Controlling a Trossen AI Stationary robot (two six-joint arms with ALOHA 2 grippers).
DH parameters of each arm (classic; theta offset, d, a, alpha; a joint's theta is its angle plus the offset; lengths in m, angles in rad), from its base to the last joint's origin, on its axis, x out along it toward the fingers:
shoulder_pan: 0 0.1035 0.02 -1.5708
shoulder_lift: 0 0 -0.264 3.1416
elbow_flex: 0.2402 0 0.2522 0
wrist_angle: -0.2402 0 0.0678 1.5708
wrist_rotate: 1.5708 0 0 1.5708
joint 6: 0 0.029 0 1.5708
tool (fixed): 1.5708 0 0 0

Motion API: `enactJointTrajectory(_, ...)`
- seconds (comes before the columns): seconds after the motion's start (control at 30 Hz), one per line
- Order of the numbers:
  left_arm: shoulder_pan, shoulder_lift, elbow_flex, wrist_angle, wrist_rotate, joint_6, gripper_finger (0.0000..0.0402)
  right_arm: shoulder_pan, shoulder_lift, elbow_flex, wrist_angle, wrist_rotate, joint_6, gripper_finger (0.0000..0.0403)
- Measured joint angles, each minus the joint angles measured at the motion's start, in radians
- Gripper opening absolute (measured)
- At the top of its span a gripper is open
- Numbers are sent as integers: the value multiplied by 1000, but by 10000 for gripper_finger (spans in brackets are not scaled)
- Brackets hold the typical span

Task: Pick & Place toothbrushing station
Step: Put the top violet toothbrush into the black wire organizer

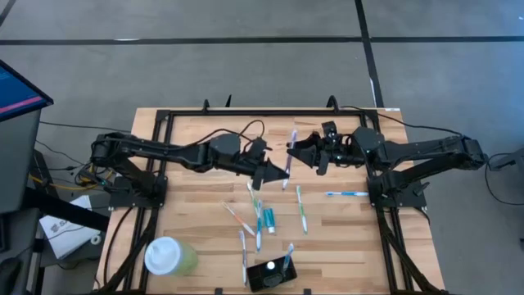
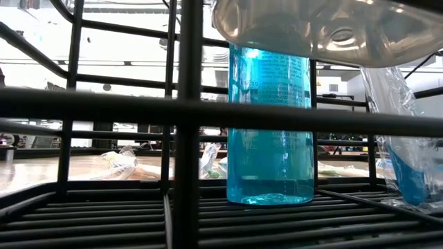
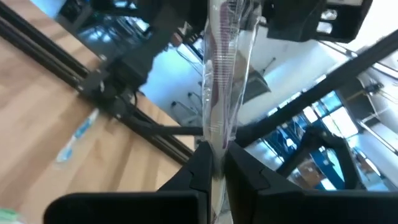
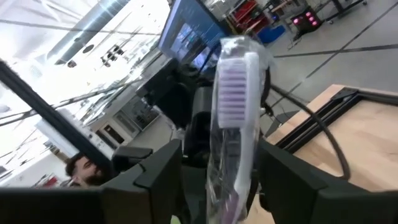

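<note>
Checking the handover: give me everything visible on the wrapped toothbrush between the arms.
The wrapped toothbrush is white with purple bristles, sealed in a clear crinkled sleeve. It is held above the table's middle, pinched at its lower end by the shut left tool. Its neck sits between the right tool's fingers, which look parted around it, not yet clamped.

Clear-wrapped toothbrush (image 4: pixel 235 124) has purple bristles; black holder (image 1: pixel 271 274); pale-green cup (image 1: pixel 170 257).

Wooden table (image 1: pixel 205 238): scattered toothbrushes (image 1: pixel 301 209), cup (image 1: pixel 169 256), holder (image 1: pixel 272 274).
</note>
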Motion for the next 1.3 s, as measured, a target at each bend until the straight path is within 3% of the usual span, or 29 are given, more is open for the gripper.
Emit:
enactJointTrajectory(0.47, -1, 0, 0, 4, 0, 3, 12, -1, 0, 0, -14, 2, 7, 206)
enactJointTrajectory(0.67, -1, 0, 0, 1, 9, 4, 12, -1, 0, 0, -16, 2, 14, 158)
enactJointTrajectory(0.97, -2, -1, 0, -2, 8, 17, 24, -1, 0, 0, -32, 2, 15, 22)
enactJointTrajectory(1.3, -15, -2, 0, -63, 19, 19, 106, 20, -2, 0, -22, 32, -17, 9)
